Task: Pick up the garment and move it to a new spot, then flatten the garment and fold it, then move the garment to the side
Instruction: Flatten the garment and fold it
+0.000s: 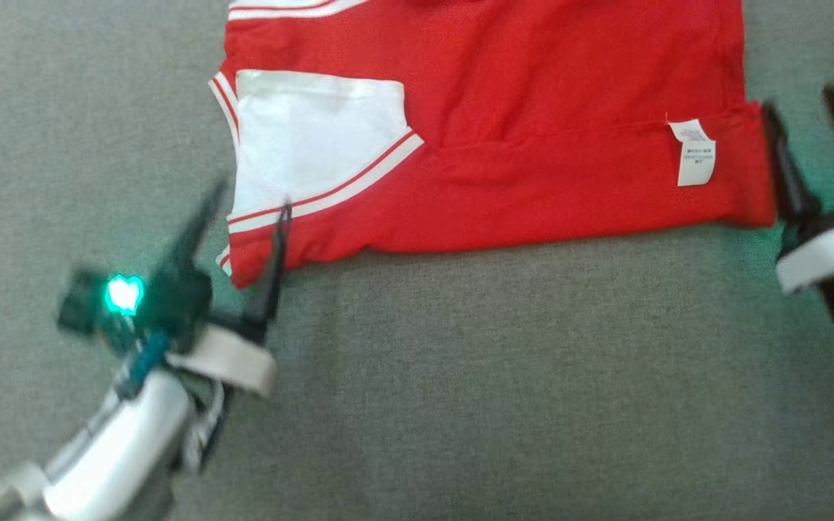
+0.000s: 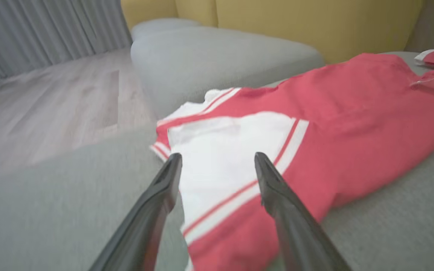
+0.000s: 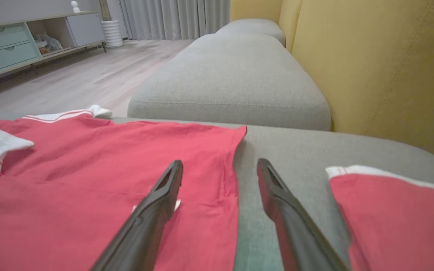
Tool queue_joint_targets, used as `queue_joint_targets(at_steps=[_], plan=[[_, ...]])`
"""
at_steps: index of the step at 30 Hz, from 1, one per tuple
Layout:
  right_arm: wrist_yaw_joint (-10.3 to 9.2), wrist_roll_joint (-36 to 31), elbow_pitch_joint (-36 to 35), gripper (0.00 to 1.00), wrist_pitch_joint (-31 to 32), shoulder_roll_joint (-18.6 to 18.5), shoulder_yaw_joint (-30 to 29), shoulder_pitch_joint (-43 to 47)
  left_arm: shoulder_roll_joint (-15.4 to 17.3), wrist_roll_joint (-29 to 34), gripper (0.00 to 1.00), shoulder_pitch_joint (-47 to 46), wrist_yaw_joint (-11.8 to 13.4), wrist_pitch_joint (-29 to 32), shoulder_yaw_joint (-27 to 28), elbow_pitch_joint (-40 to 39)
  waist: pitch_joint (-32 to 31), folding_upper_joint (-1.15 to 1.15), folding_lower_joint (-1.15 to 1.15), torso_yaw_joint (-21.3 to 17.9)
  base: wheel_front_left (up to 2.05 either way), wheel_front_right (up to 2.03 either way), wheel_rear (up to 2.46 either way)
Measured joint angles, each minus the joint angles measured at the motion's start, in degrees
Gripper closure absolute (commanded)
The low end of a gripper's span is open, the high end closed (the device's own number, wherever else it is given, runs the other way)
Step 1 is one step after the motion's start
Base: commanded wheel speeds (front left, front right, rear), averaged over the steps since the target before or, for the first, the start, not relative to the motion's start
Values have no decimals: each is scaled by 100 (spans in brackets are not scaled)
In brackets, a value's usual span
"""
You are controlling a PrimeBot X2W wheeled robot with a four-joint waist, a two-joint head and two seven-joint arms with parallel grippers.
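Garment point(image 1: 518, 145) lies spread across the upper middle of the head view, on the grey cushion point(image 1: 460, 376). My left gripper point(image 1: 252, 199) and right gripper point(image 1: 801, 101) are both spread wide and empty at its two ends. I'd pinch both edges evenly so the fold comes out square.

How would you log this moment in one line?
shirt: lying on grey cushion | left claw: open, by white sleeve | right claw: open, by label end
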Motion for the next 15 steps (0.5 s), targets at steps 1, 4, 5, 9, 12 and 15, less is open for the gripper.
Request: queue_joint_targets(at_steps=[1,4,5,9,12,15], plan=[[0,-18,-20,0,0,49,-44,139,-82,-108,0,203,73,-35,13,56,-34,0,0,4,0,0,0],[0,-46,-44,0,0,227,-167,510,-268,-387,0,628,319,-69,126,330,-116,0,0,0,0,0,0],[0,-60,-47,0,0,275,-185,584,-313,-470,0,712,392,-69,172,449,-139,0,0,-5,0,0,0],[0,-115,-81,0,0,365,-203,647,-380,-612,0,808,498,-60,215,787,-187,0,0,-20,0,0,0],[0,-143,-112,0,0,401,-225,647,-485,-702,0,809,499,-19,249,990,-208,0,0,-37,0,0,0],[0,-144,-115,0,0,447,-240,656,-552,-722,0,761,450,24,243,1178,-206,0,0,-64,0,0,0]])
